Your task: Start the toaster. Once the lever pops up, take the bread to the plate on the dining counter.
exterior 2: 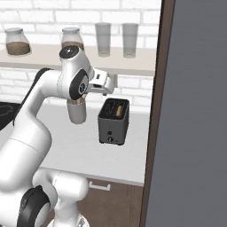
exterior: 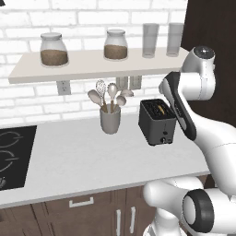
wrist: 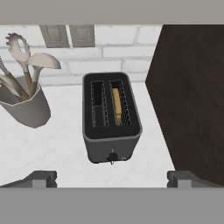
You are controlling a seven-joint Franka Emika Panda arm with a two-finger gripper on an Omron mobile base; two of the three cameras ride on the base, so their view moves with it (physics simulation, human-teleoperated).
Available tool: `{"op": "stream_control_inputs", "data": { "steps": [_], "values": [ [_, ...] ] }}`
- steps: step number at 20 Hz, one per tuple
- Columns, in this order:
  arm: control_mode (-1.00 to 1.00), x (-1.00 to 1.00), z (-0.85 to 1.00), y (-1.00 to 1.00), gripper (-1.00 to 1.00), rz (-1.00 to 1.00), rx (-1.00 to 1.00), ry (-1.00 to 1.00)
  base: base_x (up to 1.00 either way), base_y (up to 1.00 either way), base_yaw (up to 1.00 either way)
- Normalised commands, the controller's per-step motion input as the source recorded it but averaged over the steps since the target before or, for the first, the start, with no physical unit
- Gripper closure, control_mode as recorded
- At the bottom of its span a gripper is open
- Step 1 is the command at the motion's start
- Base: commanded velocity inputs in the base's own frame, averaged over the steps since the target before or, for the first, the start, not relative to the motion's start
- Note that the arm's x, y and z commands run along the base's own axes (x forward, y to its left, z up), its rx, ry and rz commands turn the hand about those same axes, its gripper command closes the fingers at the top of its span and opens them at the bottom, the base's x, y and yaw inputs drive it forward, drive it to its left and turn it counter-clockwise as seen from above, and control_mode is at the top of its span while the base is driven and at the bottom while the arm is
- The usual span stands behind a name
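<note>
The dark grey toaster (wrist: 111, 118) stands on the white worktop near a dark cabinet side. It also appears in the left base view (exterior: 157, 122) and the right base view (exterior 2: 114, 122). The bread (wrist: 117, 107) sits as a tan slice low in the toaster's right slot, while the left slot is empty. A small lever (wrist: 112, 156) shows low on the toaster's narrow front face. My gripper (wrist: 111, 179) hovers above and in front of the toaster, open, with nothing between its fingertips (wrist: 43, 179). The plate and the dining counter are out of view.
A grey utensil cup (exterior: 110, 119) with spoons and a whisk stands left of the toaster. A black hob (exterior: 11, 154) lies at the far left. A shelf (exterior: 92, 64) with jars and glasses hangs above. A tall dark cabinet (wrist: 192, 96) walls off the right.
</note>
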Motion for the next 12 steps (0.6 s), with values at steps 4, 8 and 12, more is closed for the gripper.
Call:
{"op": "stream_control_inputs", "data": {
  "steps": [4,8,12],
  "values": [
    [-1.0,0.0,0.0,0.0,-1.0,0.0,0.0,0.0,0.0,0.0,0.0],
    [-1.0,0.0,0.0,0.0,-1.0,0.0,0.0,0.0,0.0,0.0,0.0],
    [-1.0,0.0,0.0,0.0,-1.0,0.0,0.0,0.0,0.0,0.0,0.0]
  ]
}}
